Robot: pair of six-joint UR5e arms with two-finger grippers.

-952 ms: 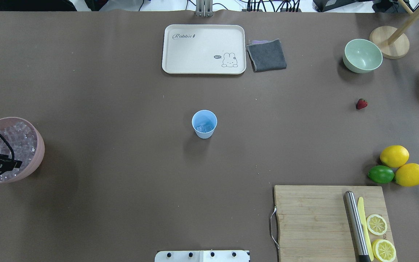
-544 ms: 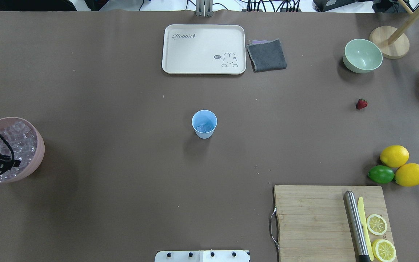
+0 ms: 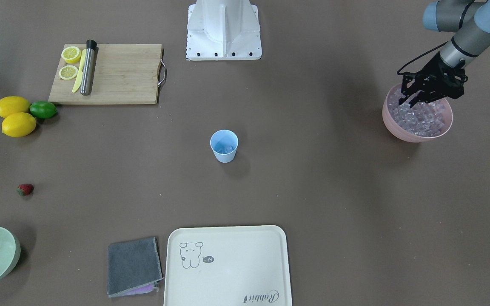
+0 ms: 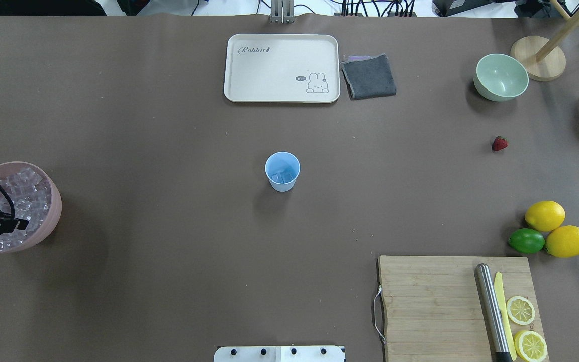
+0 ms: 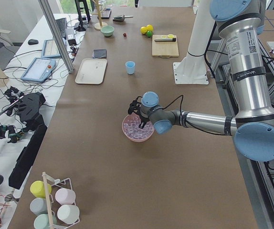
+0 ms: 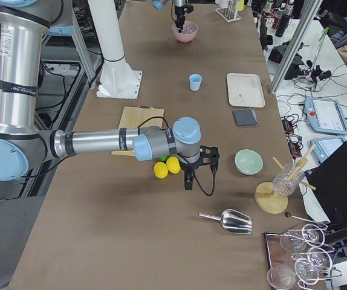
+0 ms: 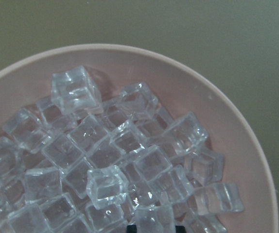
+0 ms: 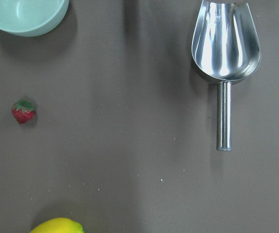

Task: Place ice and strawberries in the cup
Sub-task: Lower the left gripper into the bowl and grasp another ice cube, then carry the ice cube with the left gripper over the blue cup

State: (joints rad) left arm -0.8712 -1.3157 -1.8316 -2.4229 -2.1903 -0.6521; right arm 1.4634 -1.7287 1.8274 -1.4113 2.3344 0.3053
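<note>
Hanging over the ice (image 3: 423,117) in the pink bowl (image 3: 417,137), the left gripper (image 3: 413,101) is holding what is most likely an ice cube. Overhead, the cup (image 4: 282,173) is waiting mid-table, the strawberry (image 4: 499,144) lying well apart. Wrist view: lifting the cube (image 7: 105,185) probably comes next.

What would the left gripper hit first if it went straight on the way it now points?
Most likely the ice heaped in the pink bowl; the left gripper points down into it. Depth is unclear.
</note>
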